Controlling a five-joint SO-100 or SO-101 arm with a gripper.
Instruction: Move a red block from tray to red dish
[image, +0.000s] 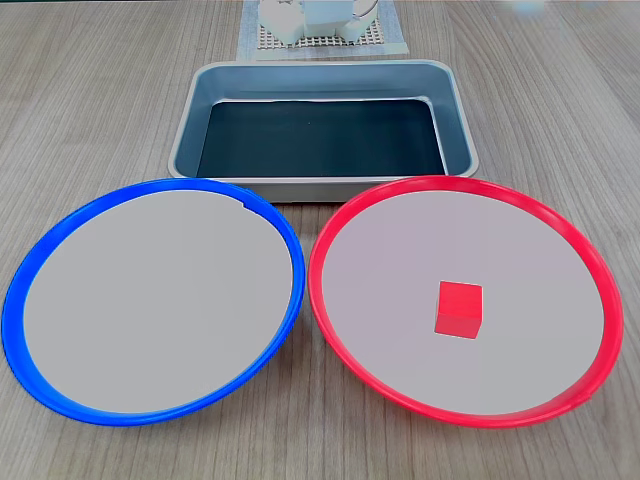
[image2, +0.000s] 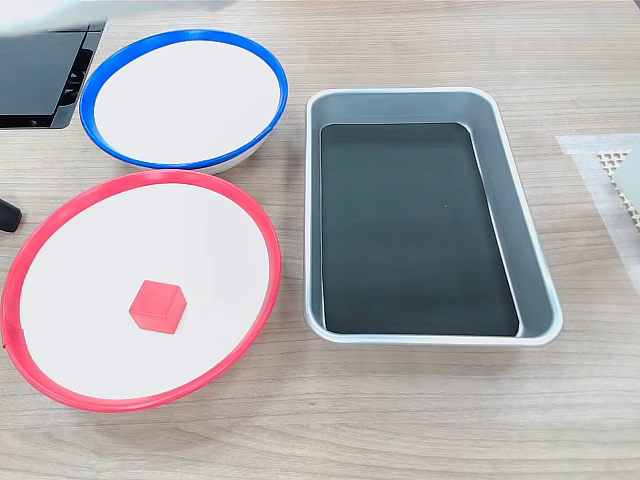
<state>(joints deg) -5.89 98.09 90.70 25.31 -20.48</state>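
One red block (image: 459, 309) is seen lying inside the red dish (image: 600, 270), the tray (image: 320, 82) beside that dish, while the fingers' state cannot be told

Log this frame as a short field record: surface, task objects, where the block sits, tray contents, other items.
surface: wooden table
red block: resting inside the red dish, on its pale centre, clear of the rim
tray: no block in it, dark bottom bare
blue dish: nothing in it, beside the red dish
arm base: white part on a mesh mat beyond the tray
task state: block lies in the red dish
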